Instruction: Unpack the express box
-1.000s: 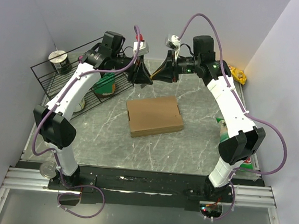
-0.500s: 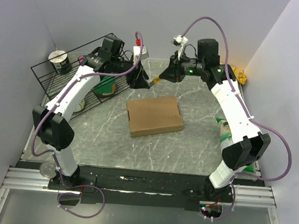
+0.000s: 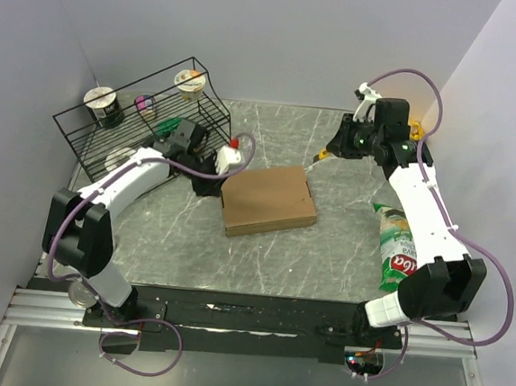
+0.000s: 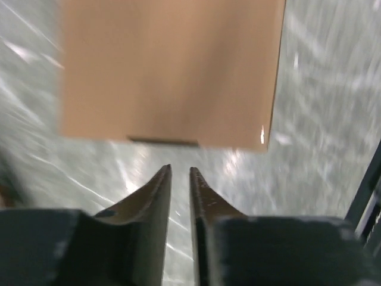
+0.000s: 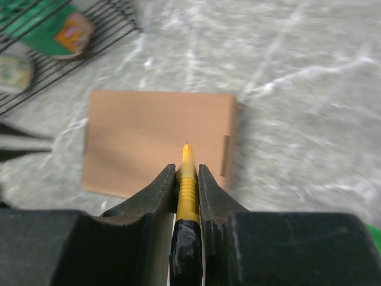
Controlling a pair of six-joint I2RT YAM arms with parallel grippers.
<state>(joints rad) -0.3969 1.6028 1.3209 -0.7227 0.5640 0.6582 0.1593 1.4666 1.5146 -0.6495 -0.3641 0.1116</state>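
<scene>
A moment ago both my arms met up at the back. Now they have split apart. In the top view my right gripper (image 3: 332, 149) sits upper right, pinching the yellow cutter (image 5: 187, 186). My left gripper (image 4: 180, 171) dropped beside the box (image 3: 266, 200), jaws almost together, empty. The box lies shut in the middle. I think cutting comes next.

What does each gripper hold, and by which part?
The right gripper clamps the yellow tool by its ribbed shaft, behind the tip. The left gripper holds nothing.
</scene>
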